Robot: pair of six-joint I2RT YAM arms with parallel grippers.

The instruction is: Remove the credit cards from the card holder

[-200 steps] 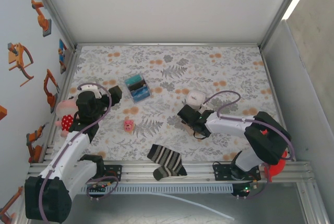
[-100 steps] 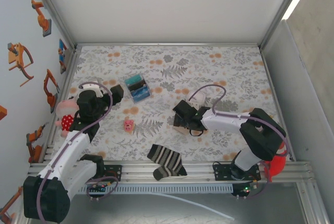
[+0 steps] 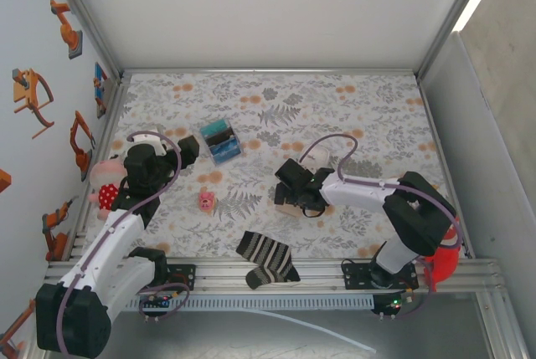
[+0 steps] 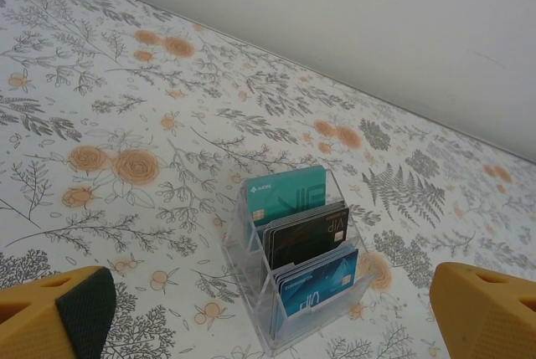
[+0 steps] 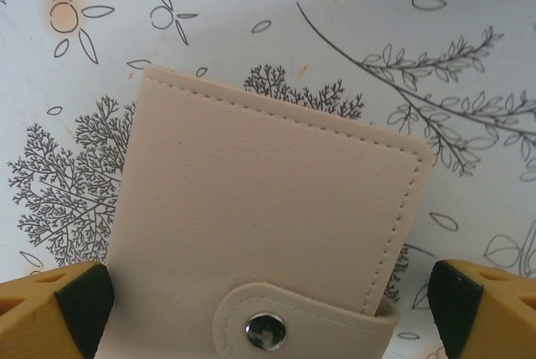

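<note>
The card holder [image 5: 268,208] is a tan wallet lying flat on the flowered table, closed, with its snap tab fastened; a tan edge of it [image 3: 282,201] shows beside the right arm's black head. The credit cards are in the clear box. My right gripper [image 5: 268,315] hovers just over the wallet, open, one yellow finger past each side; from above it [image 3: 293,192] sits mid-table. My left gripper [image 4: 268,313] is open with nothing between its fingers, facing a clear box. From above, the left gripper [image 3: 186,151] is at the left side.
The clear box [image 4: 297,267] [image 3: 219,141] holds upright teal, black and blue contents. A white rounded object [image 3: 315,156] lies just behind the right gripper. A striped sock [image 3: 266,258] is at the near edge, a small pink item [image 3: 206,200] left of centre, a plush toy [image 3: 105,187] by the left wall.
The right arm has swung left, away from the white rounded object, and now stands over the tan wallet. The left arm has not moved.
</note>
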